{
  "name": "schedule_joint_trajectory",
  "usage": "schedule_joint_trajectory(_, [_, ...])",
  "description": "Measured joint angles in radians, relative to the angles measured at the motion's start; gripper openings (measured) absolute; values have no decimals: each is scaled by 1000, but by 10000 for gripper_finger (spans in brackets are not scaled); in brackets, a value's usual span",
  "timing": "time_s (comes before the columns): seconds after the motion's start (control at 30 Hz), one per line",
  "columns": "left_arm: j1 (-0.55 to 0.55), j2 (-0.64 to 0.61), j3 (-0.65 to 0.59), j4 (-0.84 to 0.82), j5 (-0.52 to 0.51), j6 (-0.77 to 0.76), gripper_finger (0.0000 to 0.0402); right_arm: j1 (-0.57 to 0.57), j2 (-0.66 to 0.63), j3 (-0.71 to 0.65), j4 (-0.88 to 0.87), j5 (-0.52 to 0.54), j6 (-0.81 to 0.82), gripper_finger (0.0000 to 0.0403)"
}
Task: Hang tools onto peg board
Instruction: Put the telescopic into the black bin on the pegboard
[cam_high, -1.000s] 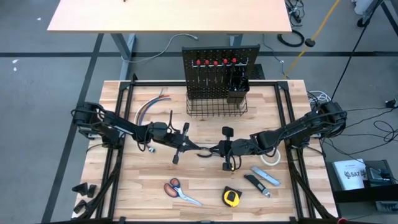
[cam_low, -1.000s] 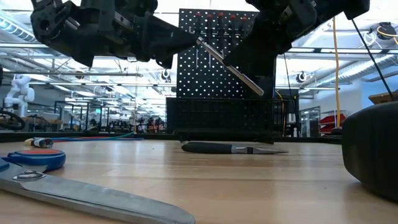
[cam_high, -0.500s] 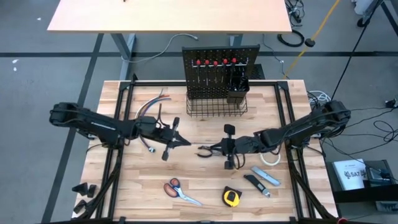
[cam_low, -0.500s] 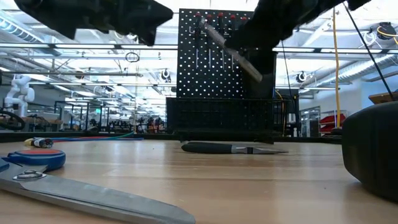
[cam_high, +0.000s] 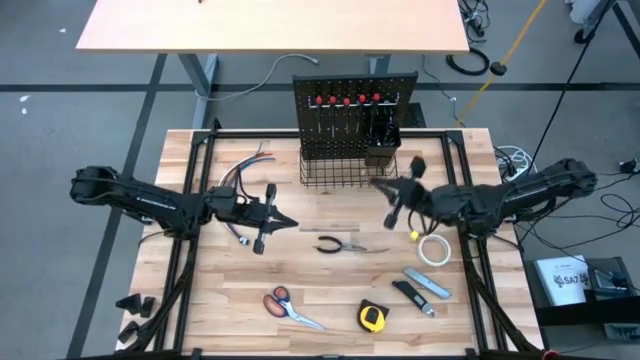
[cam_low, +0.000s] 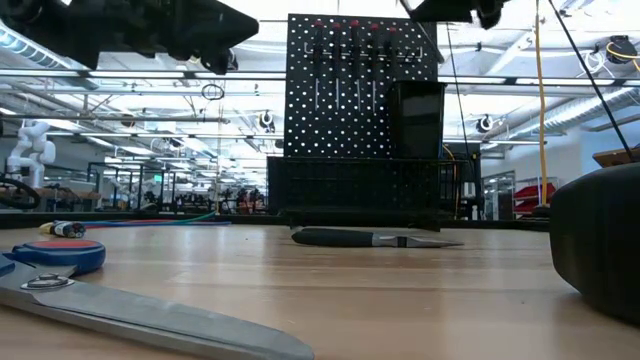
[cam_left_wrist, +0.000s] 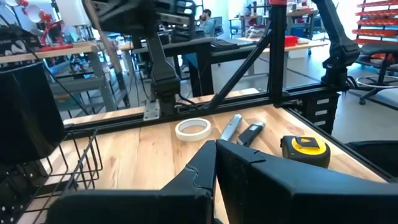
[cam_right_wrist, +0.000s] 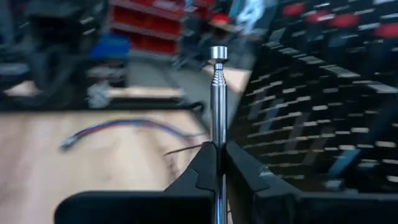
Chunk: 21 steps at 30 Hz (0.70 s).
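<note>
My right gripper (cam_high: 388, 186) (cam_right_wrist: 217, 149) is shut on a slim silver rod-like tool (cam_right_wrist: 217, 93) above the table, just in front of the peg board's wire basket (cam_high: 348, 172). The black peg board (cam_high: 350, 110) stands at the far middle, with red-handled screwdrivers (cam_high: 345, 99) hanging from its top and a black cup (cam_high: 382, 146). My left gripper (cam_high: 278, 222) (cam_left_wrist: 216, 155) is shut and empty, left of centre. Black-handled pliers (cam_high: 336, 244) lie flat on the table between the arms. My right gripper pinches the silver tool's shaft (cam_right_wrist: 217, 134) between its two fingers. The shaft stands steeply across the fingers and sticks out above and below them, its stepped head (cam_right_wrist: 217, 53) up. The tool is lifted clear of the table, leaning toward the table's left, beside the peg board.
Orange-handled scissors (cam_high: 290, 308), a yellow tape measure (cam_high: 372, 317), two utility knives (cam_high: 420, 290) and a white tape roll (cam_high: 433, 250) lie along the near and right part of the table. A bundle of coloured wires (cam_high: 240, 172) lies at the far left.
My left gripper has drawn back from the silver tool toward the table's left edge. My right gripper, keeping the tool, has risen and gone toward the far right, up to the peg board's basket. The pliers have stayed on the table.
</note>
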Motion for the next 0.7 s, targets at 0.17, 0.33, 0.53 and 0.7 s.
schedule_joint_trajectory(0.17, [0,5,0,6,-2,0,15,-77,-62,-117,270,56,-88,4])
schedule_joint_trajectory(0.33, [0,26,0,8,-3,0,15,-166,-65,-220,689,62,-220,4])
schedule_joint_trajectory(0.53, [0,46,0,9,-18,1,15,-271,-19,-239,840,57,-266,4])
schedule_joint_trajectory(0.7, [0,47,0,8,-19,0,15,-330,35,-239,823,54,-214,4])
